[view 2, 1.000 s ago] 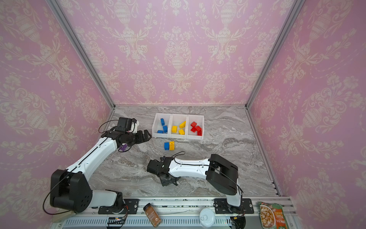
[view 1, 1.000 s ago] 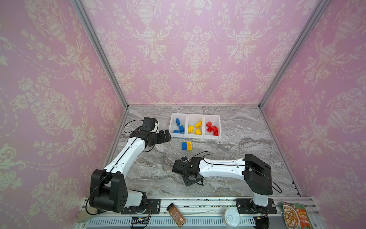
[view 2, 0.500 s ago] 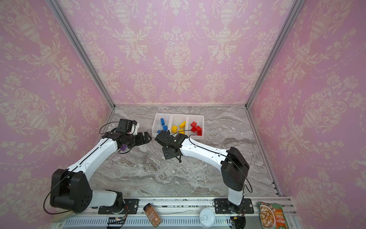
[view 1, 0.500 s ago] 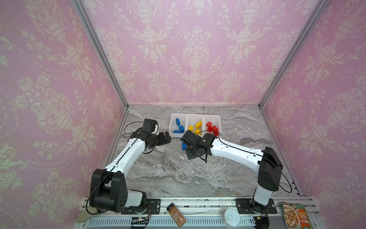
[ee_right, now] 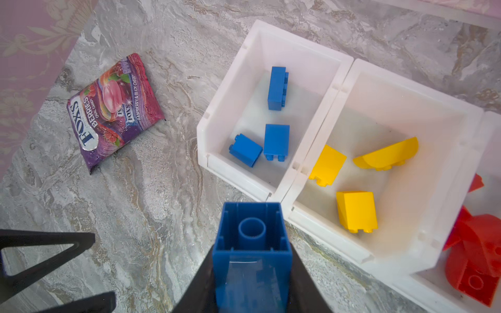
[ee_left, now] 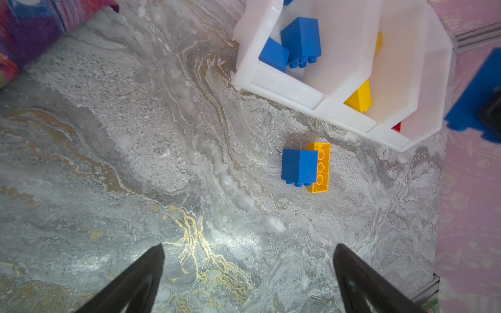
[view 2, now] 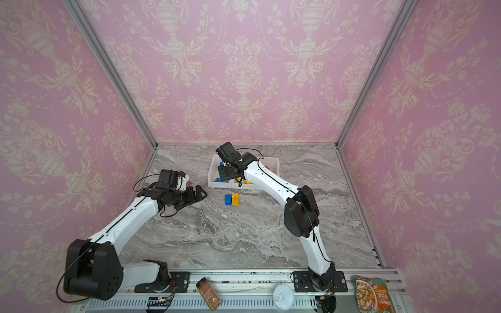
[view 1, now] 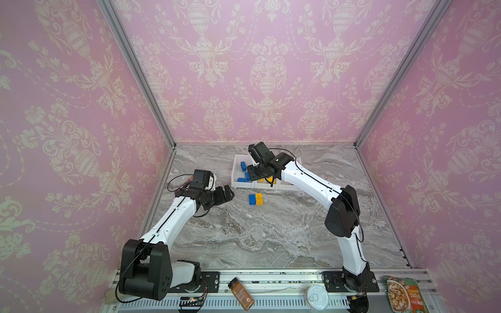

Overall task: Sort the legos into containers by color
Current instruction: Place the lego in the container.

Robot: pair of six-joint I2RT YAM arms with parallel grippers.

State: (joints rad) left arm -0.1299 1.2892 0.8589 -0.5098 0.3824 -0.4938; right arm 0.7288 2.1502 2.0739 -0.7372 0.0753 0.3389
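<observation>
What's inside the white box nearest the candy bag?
Three blue legos lie in that box; nothing else shows. In both top views the right arm covers part of it.

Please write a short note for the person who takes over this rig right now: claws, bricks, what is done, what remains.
Left claw: open, empty, above the table.
Right claw: shut on the held blue brick, near the blue bin, not yet dropped.
Done: three blue bricks lie in the blue bin, three yellow bricks in the yellow bin, red bricks in the third bin.
Left: release the held brick, then sort the loose blue brick and loose yellow brick, which touch on the table.
</observation>
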